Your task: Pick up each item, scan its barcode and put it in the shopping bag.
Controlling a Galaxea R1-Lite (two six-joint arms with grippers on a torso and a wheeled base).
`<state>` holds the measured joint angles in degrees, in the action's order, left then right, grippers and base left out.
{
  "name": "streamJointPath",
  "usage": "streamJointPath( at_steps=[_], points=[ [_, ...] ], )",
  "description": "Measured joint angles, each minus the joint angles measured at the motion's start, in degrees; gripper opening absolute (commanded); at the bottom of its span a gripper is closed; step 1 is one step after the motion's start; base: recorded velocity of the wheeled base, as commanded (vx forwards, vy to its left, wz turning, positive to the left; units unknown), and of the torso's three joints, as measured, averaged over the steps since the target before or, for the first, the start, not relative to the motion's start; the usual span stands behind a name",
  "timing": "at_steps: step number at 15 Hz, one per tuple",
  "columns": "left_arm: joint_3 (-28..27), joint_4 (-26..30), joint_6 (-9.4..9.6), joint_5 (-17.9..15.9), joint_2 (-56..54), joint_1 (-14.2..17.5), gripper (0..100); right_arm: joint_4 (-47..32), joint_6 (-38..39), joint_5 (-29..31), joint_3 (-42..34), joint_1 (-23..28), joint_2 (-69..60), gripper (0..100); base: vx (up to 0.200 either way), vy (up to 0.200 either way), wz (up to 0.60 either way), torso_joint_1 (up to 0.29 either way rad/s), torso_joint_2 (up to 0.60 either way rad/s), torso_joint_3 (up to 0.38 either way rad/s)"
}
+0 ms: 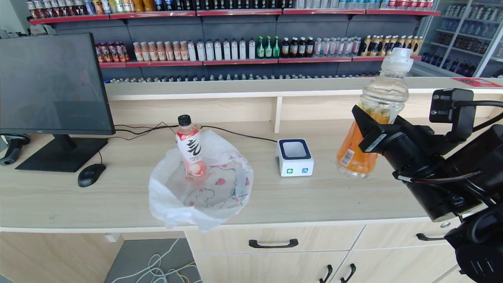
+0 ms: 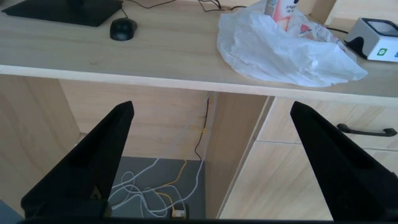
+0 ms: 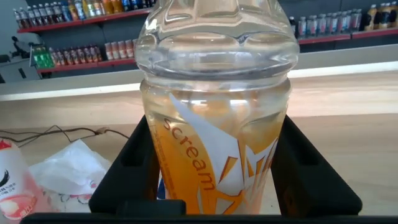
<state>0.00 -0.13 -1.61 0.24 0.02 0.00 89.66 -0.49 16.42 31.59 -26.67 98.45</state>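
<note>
Clamping the orange bottle [image 1: 353,153] at mid-body with the right gripper [image 1: 371,122], upright just right of the scanner [image 1: 294,157], with the left gripper [image 2: 211,112] spread wide, empty. Best swung across, barcode side facing the scanner window, then over to the shopping bag [image 1: 165,196].

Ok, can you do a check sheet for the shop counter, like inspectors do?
Surface: wooden counter, no spills seen.
Job's things: orange drink bottle right of the scanner; pink bottle standing in the shopping bag.
Clutter: monitor, mouse.
Grippers: right gripper shut on orange drink bottle; left gripper open, low before the counter front.
Cables: black cable behind the bag; loose wires on the floor.
Surroundings: drink shelves, drawers.
</note>
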Motion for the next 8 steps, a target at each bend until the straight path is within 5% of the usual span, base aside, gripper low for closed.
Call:
streamJointPath(
  at_steps=[8],
  points=[
    [0.00, 0.00, 0.06, 0.00, 0.00, 0.00, 100, 0.28, -0.02, 0.00, 0.41, 0.33, -0.09, 0, 0.000, 0.200, 0.00, 0.003, 0.00, 0.000]
  ],
)
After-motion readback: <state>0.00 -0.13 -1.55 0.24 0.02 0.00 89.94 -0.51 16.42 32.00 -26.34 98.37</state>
